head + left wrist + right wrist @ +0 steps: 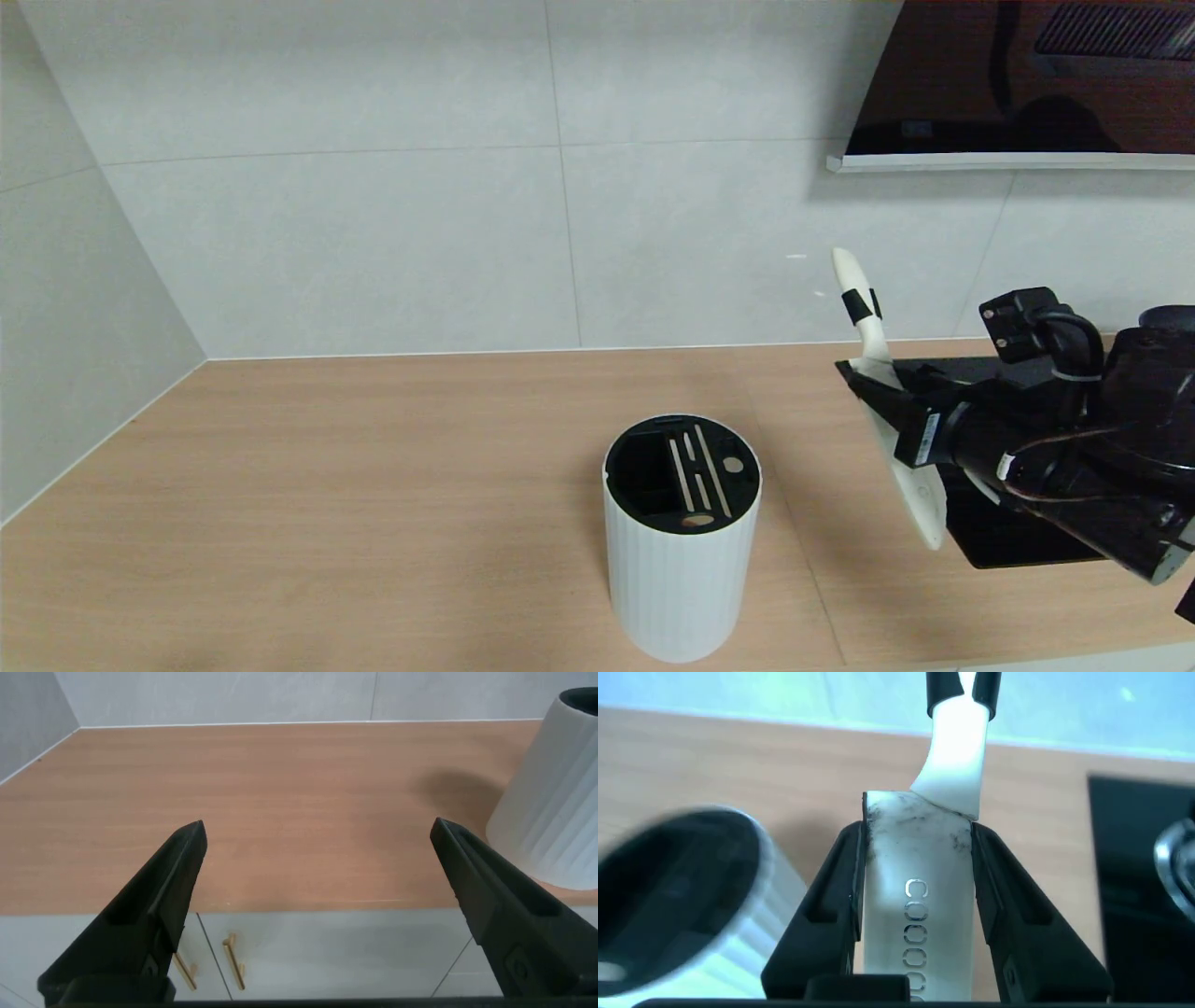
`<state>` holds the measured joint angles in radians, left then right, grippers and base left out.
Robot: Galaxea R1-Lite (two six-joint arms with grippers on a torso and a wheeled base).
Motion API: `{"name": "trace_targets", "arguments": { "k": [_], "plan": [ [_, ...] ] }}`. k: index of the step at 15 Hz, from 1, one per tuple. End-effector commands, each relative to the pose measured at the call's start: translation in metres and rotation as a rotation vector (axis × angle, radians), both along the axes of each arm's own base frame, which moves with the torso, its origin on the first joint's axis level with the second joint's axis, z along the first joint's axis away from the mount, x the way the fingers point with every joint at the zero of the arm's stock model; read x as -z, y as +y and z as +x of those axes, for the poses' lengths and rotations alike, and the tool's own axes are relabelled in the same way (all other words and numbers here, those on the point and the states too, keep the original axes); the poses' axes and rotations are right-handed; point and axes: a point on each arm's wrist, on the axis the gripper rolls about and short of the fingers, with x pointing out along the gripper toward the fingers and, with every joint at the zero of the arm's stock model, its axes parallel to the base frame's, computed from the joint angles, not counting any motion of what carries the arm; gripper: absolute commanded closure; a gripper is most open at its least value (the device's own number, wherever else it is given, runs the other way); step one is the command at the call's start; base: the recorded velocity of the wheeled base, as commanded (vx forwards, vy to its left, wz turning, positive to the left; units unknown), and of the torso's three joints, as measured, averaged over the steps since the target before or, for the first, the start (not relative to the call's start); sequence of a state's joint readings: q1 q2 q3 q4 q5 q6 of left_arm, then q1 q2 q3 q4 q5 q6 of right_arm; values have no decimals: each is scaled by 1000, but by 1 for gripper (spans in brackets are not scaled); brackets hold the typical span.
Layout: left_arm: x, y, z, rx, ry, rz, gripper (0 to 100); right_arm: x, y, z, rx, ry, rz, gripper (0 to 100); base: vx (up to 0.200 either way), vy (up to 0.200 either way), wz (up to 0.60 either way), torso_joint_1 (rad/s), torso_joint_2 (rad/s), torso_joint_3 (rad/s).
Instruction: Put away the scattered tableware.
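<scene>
White knife (878,345) is being gripped by the blade in the right claw (917,859), clenched, in the air right of the ribbed white holder (681,560). Holder is being carried upright by the wood-grain tabletop (373,485). Left claw (318,835) is being held released, spread wide, near the holder. Grey tiled wall (373,187) is being seen behind it, black cooktop (1018,551) to its right.

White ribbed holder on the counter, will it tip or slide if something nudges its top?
The holder is taller than wide, so a nudge near the rim might tip it. It stands free on the smooth counter, so a low push would likely slide it.
</scene>
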<state>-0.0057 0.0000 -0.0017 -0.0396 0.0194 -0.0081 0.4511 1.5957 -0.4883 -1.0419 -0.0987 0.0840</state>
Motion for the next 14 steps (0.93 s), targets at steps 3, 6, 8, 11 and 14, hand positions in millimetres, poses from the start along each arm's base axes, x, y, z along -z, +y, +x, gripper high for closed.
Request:
{"name": "trace_targets", "arguments": {
  "k": [3,6,8,11,14],
  "plan": [
    [-16,-2,-4,78,-52,7,0,-8,6,-5,-14,-35,15,100,0,0,0,0,0,0],
    [-58,-5,-9,245,91,0,0,-23,11,5,-19,-81,44,100,0,0,0,0,0,0],
    [-89,-6,4,330,143,-6,0,-33,18,18,-23,-98,53,100,0,0,0,0,0,0],
    [-138,-9,46,392,213,-18,0,-44,27,35,-25,-87,46,100,0,0,0,0,0,0],
    [-177,-13,104,453,183,-39,0,-57,34,47,-57,-55,31,100,0,0,0,0,0,0]
  ]
}}
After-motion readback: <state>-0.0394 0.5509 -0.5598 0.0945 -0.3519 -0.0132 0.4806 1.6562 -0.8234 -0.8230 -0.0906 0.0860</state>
